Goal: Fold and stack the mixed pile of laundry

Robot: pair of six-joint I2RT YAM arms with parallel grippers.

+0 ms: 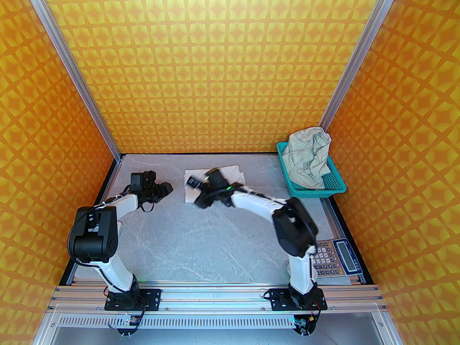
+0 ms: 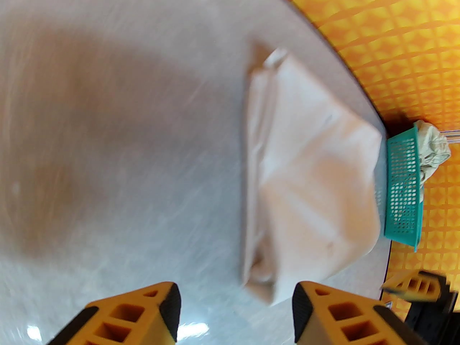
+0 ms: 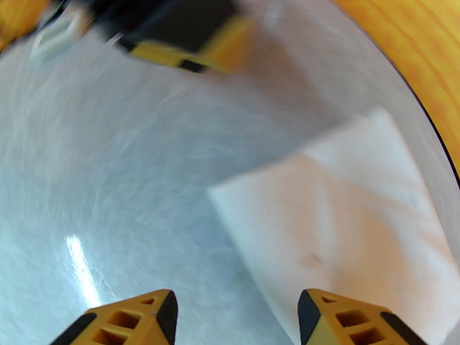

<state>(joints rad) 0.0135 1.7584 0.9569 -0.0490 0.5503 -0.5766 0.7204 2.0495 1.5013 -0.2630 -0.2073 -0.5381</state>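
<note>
A white T-shirt lies folded into a rectangle at the back middle of the table. In the left wrist view the T-shirt sits just beyond my left gripper, whose jaws are open and empty. My left gripper hovers just left of the shirt. My right gripper hangs over the shirt's left edge; in its wrist view the gripper is open with nothing held, above the T-shirt. Pale greenish shorts lie crumpled in the teal basket. From the left wrist the shorts show behind the basket wall.
The basket stands at the back right corner against the orange wall. A large calculator with a keypad sits at the table's right edge near my right arm's base. Aluminium posts rise at both back corners.
</note>
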